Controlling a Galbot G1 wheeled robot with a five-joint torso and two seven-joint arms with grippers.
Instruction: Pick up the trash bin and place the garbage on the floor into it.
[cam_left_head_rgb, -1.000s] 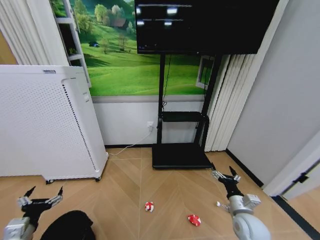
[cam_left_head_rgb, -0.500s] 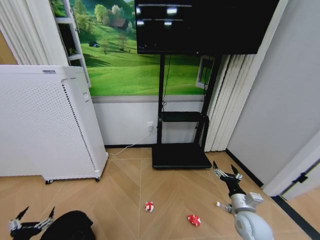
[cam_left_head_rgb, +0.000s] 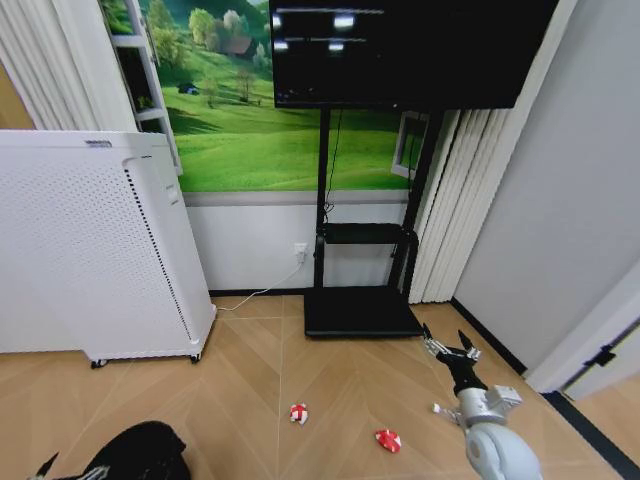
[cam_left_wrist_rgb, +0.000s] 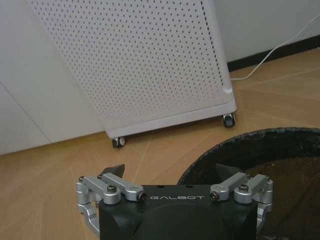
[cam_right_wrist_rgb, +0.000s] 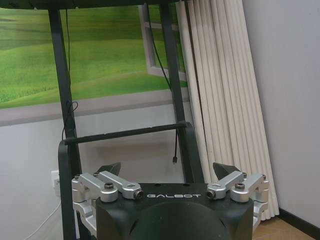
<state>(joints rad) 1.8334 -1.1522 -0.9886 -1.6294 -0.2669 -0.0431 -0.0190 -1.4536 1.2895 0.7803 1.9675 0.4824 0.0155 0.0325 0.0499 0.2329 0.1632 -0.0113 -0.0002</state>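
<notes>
The black mesh trash bin (cam_left_head_rgb: 140, 450) stands on the floor at the lower left. Its rim (cam_left_wrist_rgb: 240, 142) lies just past one finger of my open left gripper (cam_left_wrist_rgb: 170, 172), which hangs low beside the bin (cam_left_head_rgb: 72, 468). Garbage lies on the wood floor: a red-and-white scrap (cam_left_head_rgb: 298, 413), a flat red wrapper (cam_left_head_rgb: 388, 439), and a small pale piece (cam_left_head_rgb: 437, 408) against my right forearm. My right gripper (cam_left_head_rgb: 452, 350) is open in the air at the right, above the floor and past the wrapper, and it holds nothing (cam_right_wrist_rgb: 167, 170).
A tall white perforated appliance on castors (cam_left_head_rgb: 95, 250) (cam_left_wrist_rgb: 130, 60) stands right behind the bin. A black TV stand (cam_left_head_rgb: 362, 310) (cam_right_wrist_rgb: 65, 125) with a flat base is against the back wall, and white curtains (cam_left_head_rgb: 455, 200) hang at the right.
My left arm has dropped from beside the bin down to the picture's lower edge, still open. The right gripper has hardly moved. Bin and garbage lie as before.
</notes>
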